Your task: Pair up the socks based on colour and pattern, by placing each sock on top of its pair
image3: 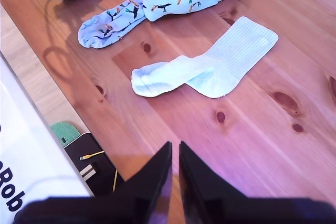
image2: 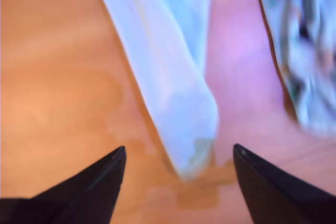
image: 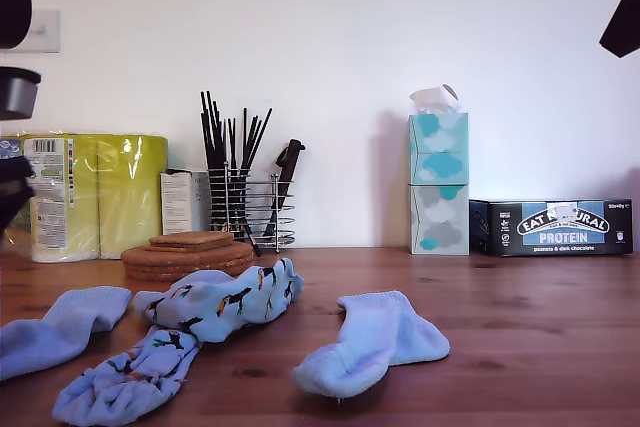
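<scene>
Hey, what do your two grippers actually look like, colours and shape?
In the wrist views, my first gripper shows two plain black fingers tapering to sharp points, like wedges. So does my second gripper: same black, same pointed shape. No cables or markings show on either.

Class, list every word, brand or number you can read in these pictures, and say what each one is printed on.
"EAT NATURAL": on the dark box.
"PROTEIN": same box.
"peanuts & dark chocolate": same box.
"Rob", cut off at the picture's edge: on the white panel.
Too small to read: the label on the yellow pack, the print on the white carton.
</scene>
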